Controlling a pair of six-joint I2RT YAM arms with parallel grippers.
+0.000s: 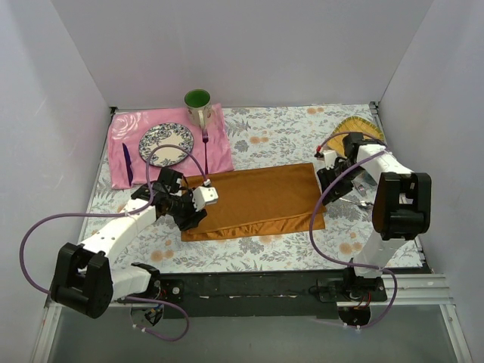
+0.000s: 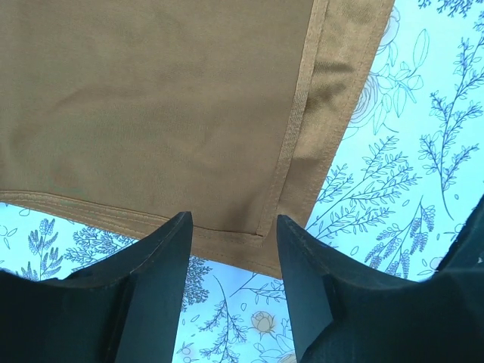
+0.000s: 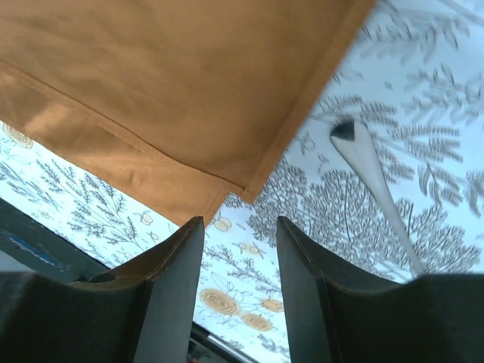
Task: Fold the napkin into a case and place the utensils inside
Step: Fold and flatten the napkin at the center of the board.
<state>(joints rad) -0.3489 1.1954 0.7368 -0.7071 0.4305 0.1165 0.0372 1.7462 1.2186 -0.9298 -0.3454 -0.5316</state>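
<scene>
Your left gripper (image 2: pixel 233 231), at the 9 o'clock edge of the napkin (image 1: pixel 257 198) lying folded mid-table, has its jaws partway apart and empty at the hemmed corner, and your right gripper (image 3: pixel 240 227), at 3 o'clock, is likewise parted and empty, with the spoon (image 3: pixel 370 162) just off the cloth.

spoon (image 3: pixel 369 171) near napkin (image 1: pixel 257 198) corner, mug (image 1: pixel 198 106) behind

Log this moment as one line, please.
rust-orange satin napkin: folded double, flat | left gripper: open, empty, left end | right gripper: open, empty, right end | silver metal spoon: on floral table
</scene>
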